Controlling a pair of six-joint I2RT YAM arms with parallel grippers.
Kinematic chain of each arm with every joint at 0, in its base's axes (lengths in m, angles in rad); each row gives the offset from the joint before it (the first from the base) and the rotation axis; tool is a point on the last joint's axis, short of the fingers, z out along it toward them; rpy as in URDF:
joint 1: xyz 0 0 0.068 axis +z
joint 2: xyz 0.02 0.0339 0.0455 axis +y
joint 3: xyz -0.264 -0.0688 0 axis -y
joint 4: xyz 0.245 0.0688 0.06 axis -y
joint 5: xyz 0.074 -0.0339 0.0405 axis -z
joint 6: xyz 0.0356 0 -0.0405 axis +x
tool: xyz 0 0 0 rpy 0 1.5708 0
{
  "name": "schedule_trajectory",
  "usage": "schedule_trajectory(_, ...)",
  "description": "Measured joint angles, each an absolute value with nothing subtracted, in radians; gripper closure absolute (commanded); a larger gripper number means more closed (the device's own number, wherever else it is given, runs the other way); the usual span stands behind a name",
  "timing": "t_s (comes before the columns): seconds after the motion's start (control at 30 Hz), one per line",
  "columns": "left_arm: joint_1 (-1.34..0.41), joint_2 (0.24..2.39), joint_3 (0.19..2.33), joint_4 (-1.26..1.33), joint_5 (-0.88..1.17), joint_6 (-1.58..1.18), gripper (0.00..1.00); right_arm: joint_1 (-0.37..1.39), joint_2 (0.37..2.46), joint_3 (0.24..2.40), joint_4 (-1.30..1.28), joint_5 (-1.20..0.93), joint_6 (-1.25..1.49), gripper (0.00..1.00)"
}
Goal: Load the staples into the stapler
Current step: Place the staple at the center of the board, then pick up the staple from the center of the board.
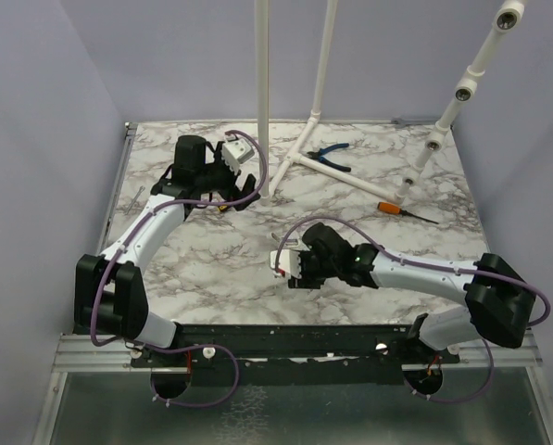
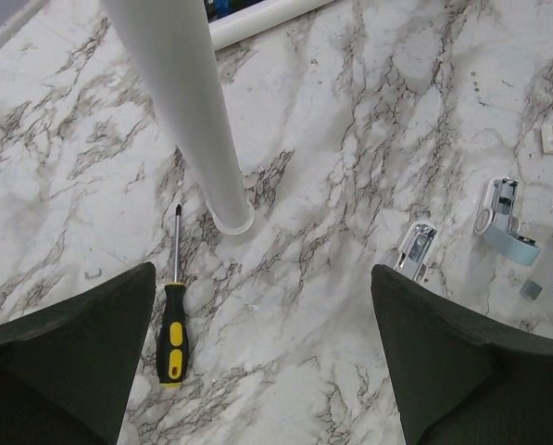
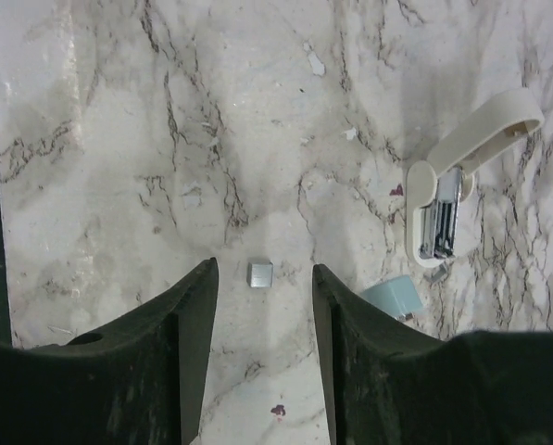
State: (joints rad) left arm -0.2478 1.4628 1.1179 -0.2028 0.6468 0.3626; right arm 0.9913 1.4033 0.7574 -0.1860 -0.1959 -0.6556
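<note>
Right wrist view: the stapler [image 3: 426, 190] lies swung open on the marble table [image 3: 100, 111], its metal channel bared, ahead of the right gripper [image 3: 261, 271] and off to one side. A small silvery block of staples [image 3: 259, 274] sits flat between that gripper's parted fingers, touching neither. The left gripper [image 2: 262, 271] is spread wide and holds nothing, hovering above a yellow-handled screwdriver [image 2: 173, 334] and the foot of a white pole [image 2: 188, 111].
</note>
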Motion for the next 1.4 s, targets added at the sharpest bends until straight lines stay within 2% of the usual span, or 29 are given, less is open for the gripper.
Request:
schedule_trajectory(0.3, -0.23, 1.453, 1.119, -0.203, 0.616, 0.245, 0.01, 0.854, 1.413, 0.769, -0.268, -0.356, -0.644, 0.41)
schedule_trajectory(0.7, -0.216, 1.444, 1.12, -0.204, 0.653, 0.228, 0.01, 0.799, 1.5, 0.748, -0.271, -0.456, -0.699, 0.41)
schedule_trajectory(0.9, -0.216, 1.443, 1.12, -0.203, 0.675, 0.218, 0.01, 0.798, 1.523, 0.749, -0.252, -0.456, -0.714, 0.47)
schedule_trajectory(1.4, -0.216, 1.424, 1.12, -0.202, 0.699, 0.209, 0.01, 0.798, 1.61, 0.822, -0.287, -0.48, -0.726, 0.68)
